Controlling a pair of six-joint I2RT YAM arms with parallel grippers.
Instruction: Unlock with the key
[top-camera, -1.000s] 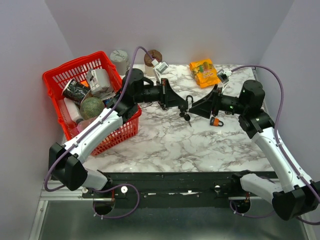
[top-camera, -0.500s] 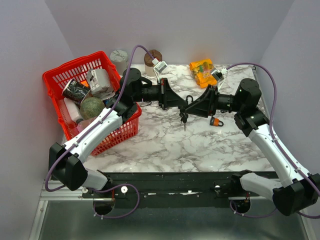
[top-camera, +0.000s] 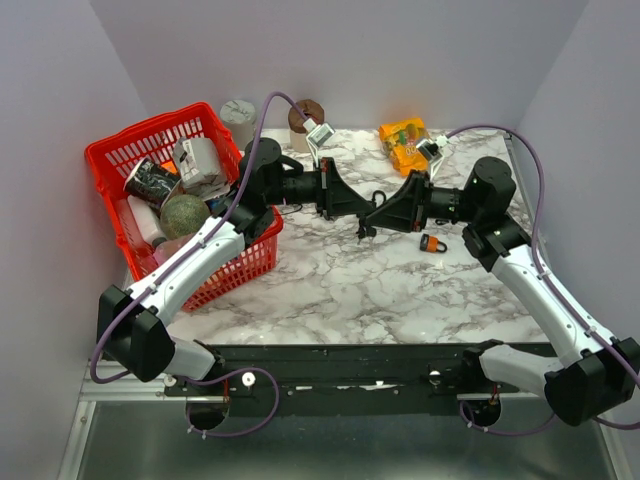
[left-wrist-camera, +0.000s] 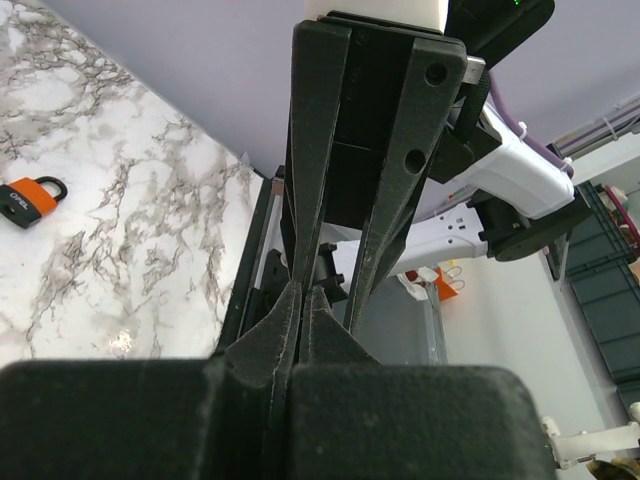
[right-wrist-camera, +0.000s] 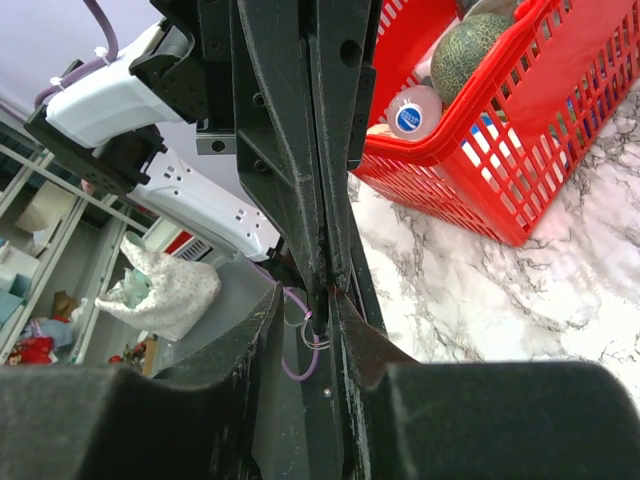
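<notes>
Where the two arms meet above the tabletop (top-camera: 330, 290), one key (top-camera: 362, 231) hangs between them. The left pincer (left-wrist-camera: 303, 290) is pressed together on it; the right pincer (right-wrist-camera: 310, 298) stands narrowly parted around it, and I cannot tell whether it grips. One orange padlock (top-camera: 432, 243) lies nearby on the white marble. One red basket (top-camera: 150, 125) sits at the left. Pale lilac walls enclose the table.

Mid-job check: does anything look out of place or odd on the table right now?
Nothing looks spilled or damaged. One oddity: the orange padlock lies alone on the table, clear of both arms, while the left gripper and right gripper meet tip to tip in mid-air, the key dangling below them.
</notes>
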